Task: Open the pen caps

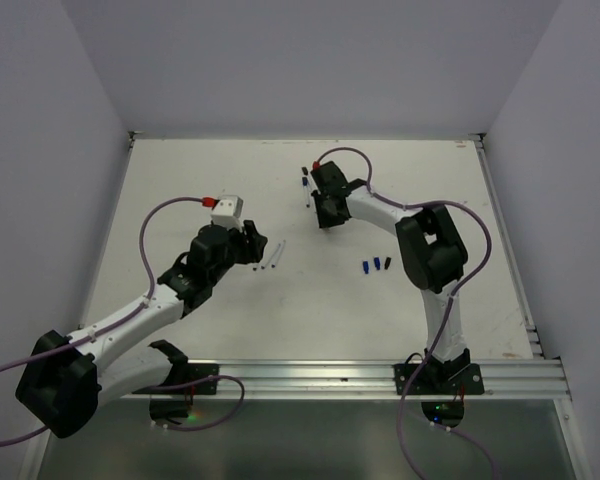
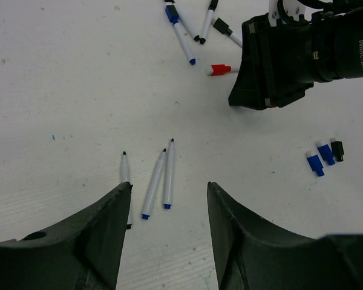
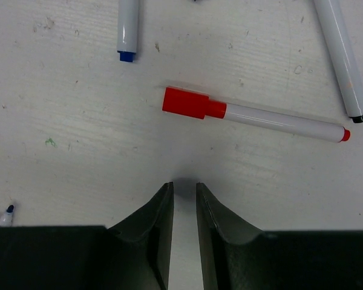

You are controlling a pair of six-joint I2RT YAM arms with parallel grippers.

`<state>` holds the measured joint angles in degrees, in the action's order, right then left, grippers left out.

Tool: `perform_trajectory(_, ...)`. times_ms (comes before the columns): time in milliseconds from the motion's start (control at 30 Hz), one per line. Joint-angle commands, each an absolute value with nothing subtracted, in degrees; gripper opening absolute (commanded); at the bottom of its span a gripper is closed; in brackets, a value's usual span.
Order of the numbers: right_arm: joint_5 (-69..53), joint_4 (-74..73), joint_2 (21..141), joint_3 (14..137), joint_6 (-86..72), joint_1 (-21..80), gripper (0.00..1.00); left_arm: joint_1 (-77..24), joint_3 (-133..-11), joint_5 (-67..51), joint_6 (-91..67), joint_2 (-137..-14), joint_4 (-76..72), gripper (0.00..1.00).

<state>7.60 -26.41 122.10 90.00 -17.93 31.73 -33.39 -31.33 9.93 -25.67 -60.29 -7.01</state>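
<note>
Three loose pen caps, two blue (image 2: pixel 314 164) (image 2: pixel 325 153) and one black (image 2: pixel 337 150), lie together on the white table (image 1: pixel 310 310); from above they show as a small cluster (image 1: pixel 376 265). A red cap (image 3: pixel 186 103) sits on its white pen, just beyond my right gripper (image 3: pixel 184 186). That gripper's jaws point down at the table, a narrow gap apart with nothing between them. My left gripper (image 2: pixel 168 187) stands part open and empty above three uncapped pens (image 2: pixel 169 174). In the top view the right gripper (image 1: pixel 323 215) is at the back middle and the left gripper (image 1: pixel 255 240) left of centre.
More capped pens lie near the right gripper: a blue-capped one (image 2: pixel 181 33) and black-capped ones (image 2: pixel 206 18). A blue-ended barrel (image 3: pixel 127 30) and a black-ended barrel (image 3: pixel 342 54) flank the red pen. White walls enclose the table; a metal rail (image 1: pixel 380 378) runs along its near edge.
</note>
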Motion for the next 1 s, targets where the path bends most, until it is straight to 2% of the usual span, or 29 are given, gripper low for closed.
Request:
perform_trajectory(0, 9.3, -24.1, 116.6, 90.0, -15.3, 32.0, 0.25, -33.1, -32.6, 9.0, -23.9, -59.6, -6.4, 0.56)
perform_trajectory(133, 11.9, -25.5, 116.6, 93.3, -8.9, 32.1, 0.28, -33.1, -33.0, 7.8, -23.9, -60.6, -7.0, 0.56)
perform_trajectory(200, 12.9, -26.8, 118.1, 96.5, -6.3, 32.0, 0.35, -33.1, -33.0, 7.6, -23.7, -61.0, -7.2, 0.56)
perform_trajectory(267, 13.9, -29.4, 119.5, 98.6, -2.4, 32.0, 0.39, -33.1, -32.9, 7.7, -23.5, -60.8, -7.2, 0.56)
perform_trajectory(300, 13.7, -29.9, 120.1, 99.3, -0.9, 32.0, 0.44, -33.1, -32.8, 7.9, -23.5, -60.8, -7.1, 0.56)
perform_trajectory(433, 9.5, -30.0, 119.2, 98.5, 8.3, 31.4, 0.55, -33.1, -32.3, 7.7, -22.9, -60.2, -6.9, 0.56)
perform_trajectory(633, -7.1, -33.0, 119.5, 100.7, 16.3, 25.8, 0.63, -33.2, -32.3, 6.1, -22.9, -61.0, -7.2, 0.56)
perform_trajectory(733, -9.7, -34.2, 120.5, 101.2, 21.7, 24.6, 0.67, -33.1, -31.9, 5.0, -22.8, -61.1, -7.7, 0.55)
perform_trajectory(967, -12.1, -42.5, 127.3, 109.2, 27.3, 24.2, 0.66, -33.1, -31.1, 4.3, -22.5, -61.3, -9.8, 0.55)
